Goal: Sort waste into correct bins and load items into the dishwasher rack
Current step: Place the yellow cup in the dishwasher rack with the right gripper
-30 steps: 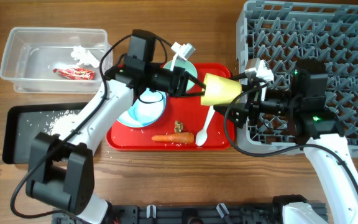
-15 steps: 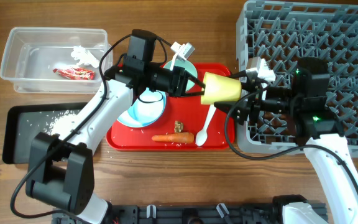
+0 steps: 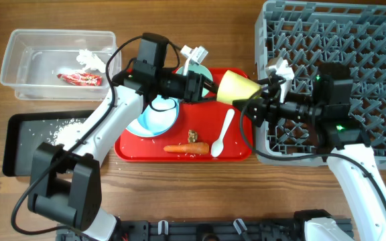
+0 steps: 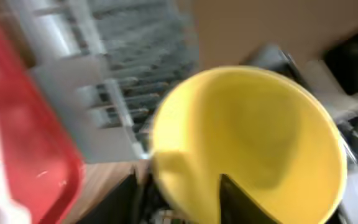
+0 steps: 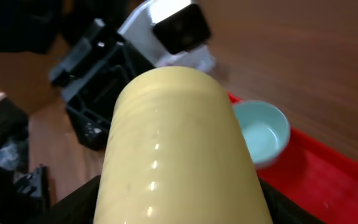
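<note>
Above red tray (image 3: 129,148), left gripper (image 3: 214,92) and right gripper (image 3: 250,107) apparently grip yellow cup (image 3: 236,85).

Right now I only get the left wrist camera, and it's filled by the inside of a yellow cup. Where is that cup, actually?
Observer: Overhead, the yellow cup hangs tilted between the two arms, above the red tray's far right corner, next to the grey rack.
Operator: Is anything lying on that tray?
Observer: Yes, a carrot with a white spoon just to its right.
Operator: What's the other arm doing?
Observer: The right gripper has a finger on each side of the cup's outer wall; I can't tell whether it has closed.
</note>
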{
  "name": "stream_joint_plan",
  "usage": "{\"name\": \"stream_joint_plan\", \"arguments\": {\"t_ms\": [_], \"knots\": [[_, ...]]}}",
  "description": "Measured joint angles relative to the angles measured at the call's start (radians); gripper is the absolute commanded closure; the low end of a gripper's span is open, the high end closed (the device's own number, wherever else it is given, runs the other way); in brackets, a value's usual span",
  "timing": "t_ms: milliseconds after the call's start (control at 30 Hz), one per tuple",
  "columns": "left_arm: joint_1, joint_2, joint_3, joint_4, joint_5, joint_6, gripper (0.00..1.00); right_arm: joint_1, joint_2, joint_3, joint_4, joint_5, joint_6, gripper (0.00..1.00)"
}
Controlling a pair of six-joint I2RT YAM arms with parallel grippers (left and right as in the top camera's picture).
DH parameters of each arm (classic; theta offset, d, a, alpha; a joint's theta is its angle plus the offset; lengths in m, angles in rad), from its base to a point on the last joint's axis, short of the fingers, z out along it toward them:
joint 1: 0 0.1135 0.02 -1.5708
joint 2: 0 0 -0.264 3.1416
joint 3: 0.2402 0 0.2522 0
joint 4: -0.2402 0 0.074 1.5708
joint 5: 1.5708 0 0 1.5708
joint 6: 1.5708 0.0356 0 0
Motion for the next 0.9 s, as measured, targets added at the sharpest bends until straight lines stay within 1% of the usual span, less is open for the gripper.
{"name": "stream_joint_plan", "arguments": {"t_ms": [67,200,300,333,400,533,633,700,767,833,900], "knots": [[0.005,0.000,0.001,-0.078,-0.103,0.002,0.50,0.000,-0.003,0.000,-0.043,0.096,0.019,0.42],[0.032,0.000,0.001,-0.240,-0.329,0.002,0.51,-0.018,-0.048,0.000,-0.126,0.276,0.103,0.47],[0.076,-0.003,0.001,-0.341,-0.467,0.003,0.50,-0.079,-0.108,0.008,-0.202,0.351,0.176,0.47],[0.095,-0.006,0.001,-0.380,-0.512,0.008,0.49,-0.117,-0.130,0.023,-0.253,0.383,0.200,0.47],[0.135,-0.027,0.001,-0.430,-0.600,0.022,0.49,-0.180,-0.153,0.074,-0.348,0.430,0.223,0.45],[0.188,-0.146,0.001,-0.512,-0.778,0.043,0.49,-0.291,-0.148,0.257,-0.572,0.562,0.231,0.45],[0.196,-0.249,0.001,-0.533,-0.884,0.047,0.48,-0.373,-0.068,0.439,-0.754,0.713,0.230,0.45],[0.196,-0.289,0.001,-0.536,-0.919,0.048,0.48,-0.407,-0.003,0.519,-0.824,0.779,0.230,0.45],[0.196,-0.307,0.001,-0.536,-0.938,0.051,0.48,-0.449,0.087,0.601,-0.871,0.844,0.229,0.45],[0.196,-0.309,0.001,-0.541,-0.956,0.053,0.48,-0.500,0.182,0.653,-0.880,0.890,0.228,0.45],[0.196,-0.309,0.001,-0.544,-0.959,0.055,0.48,-0.542,0.240,0.662,-0.869,0.908,0.229,0.44]]}}
